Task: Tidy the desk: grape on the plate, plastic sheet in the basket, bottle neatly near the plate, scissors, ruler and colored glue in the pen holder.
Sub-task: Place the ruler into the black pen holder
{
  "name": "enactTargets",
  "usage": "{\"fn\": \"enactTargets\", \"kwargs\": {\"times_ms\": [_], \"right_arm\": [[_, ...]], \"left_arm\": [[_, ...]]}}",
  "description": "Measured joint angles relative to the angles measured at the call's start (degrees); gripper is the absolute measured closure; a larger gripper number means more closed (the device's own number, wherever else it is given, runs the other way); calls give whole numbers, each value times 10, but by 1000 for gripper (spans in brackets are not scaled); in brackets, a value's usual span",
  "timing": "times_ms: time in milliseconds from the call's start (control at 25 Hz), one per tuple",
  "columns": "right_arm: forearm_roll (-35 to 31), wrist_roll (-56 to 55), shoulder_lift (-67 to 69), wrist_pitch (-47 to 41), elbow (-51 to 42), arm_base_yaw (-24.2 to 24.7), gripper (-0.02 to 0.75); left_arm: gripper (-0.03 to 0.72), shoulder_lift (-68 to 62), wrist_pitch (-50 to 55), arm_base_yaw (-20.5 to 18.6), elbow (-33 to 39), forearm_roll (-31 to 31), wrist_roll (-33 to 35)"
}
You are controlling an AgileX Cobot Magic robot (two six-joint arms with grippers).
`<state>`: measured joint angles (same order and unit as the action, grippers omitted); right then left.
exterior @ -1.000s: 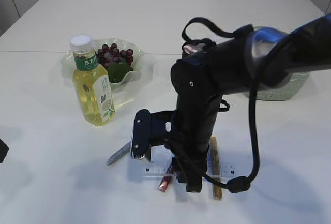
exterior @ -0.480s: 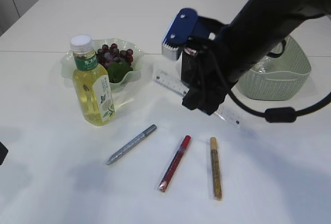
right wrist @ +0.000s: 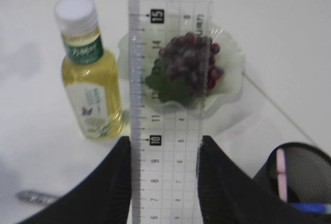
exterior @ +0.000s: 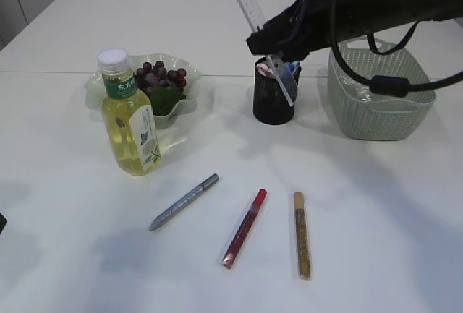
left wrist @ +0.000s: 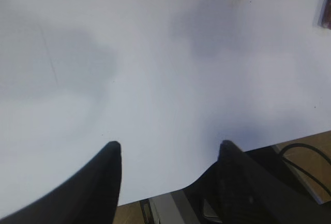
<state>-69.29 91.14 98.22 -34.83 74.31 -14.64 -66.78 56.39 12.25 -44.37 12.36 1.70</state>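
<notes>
While my left tool (left wrist: 168,182) hangs open and empty over bare desk (left wrist: 155,79) at the lower left, my right arm reaches in from the upper right, its tool (right wrist: 164,182) clamped on the one clear ruler (exterior: 264,42), tilted above the pen holder (exterior: 274,100). One bottle (exterior: 130,114), one plate (exterior: 177,107) of grapes (exterior: 163,76), three glue pens (exterior: 244,228) and one basket (exterior: 380,96) show. I can see the holder's rim.

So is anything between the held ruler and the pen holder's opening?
Nothing visible. The right tool holds the ruler tilted, its lower end at the pen holder rim, which already contains items.
</notes>
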Motion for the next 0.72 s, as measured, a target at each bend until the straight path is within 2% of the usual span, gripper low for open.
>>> {"fn": "enactTargets", "kwargs": {"times_ms": [200,280,720], "right_arm": [[-260,209,49,26,11,18,437],[-304,258,71,32,25,21,437],[-331,303,224,59,203,24,437]], "left_arm": [[256,0,0,0,0,0,0],[256,0,0,0,0,0,0],[256,0,0,0,0,0,0]]}}
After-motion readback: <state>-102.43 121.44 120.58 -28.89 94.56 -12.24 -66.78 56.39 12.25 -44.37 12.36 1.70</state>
